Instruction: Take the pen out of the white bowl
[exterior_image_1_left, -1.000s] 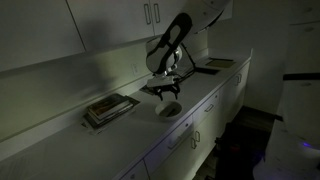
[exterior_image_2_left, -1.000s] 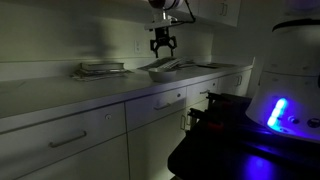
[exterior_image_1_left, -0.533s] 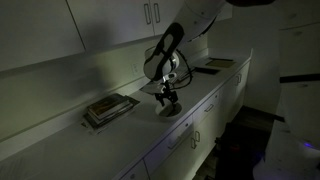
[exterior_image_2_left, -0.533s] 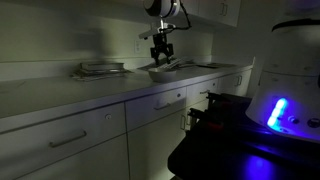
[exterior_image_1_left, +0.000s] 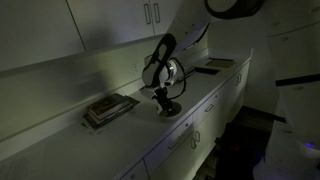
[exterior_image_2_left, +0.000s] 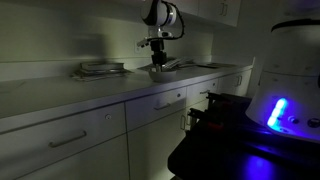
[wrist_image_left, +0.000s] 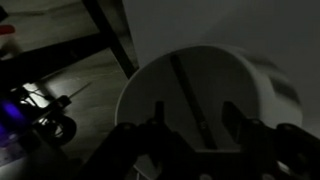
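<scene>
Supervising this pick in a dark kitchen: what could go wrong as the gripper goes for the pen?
The pen is slim and lies slanted in the white bowl; the gripper, jaws open, might close beside it. A finger could also catch the rim and shove the bowl toward the nearby edge of the counter.

The bowl (wrist_image_left: 250, 85) is white with a shadowed grey inside, and the pen (wrist_image_left: 182, 78) is dark. The gripper (wrist_image_left: 193, 128) is black. A blue-violet glow (exterior_image_2_left: 276, 112) shows at lower right in an exterior view.
</scene>
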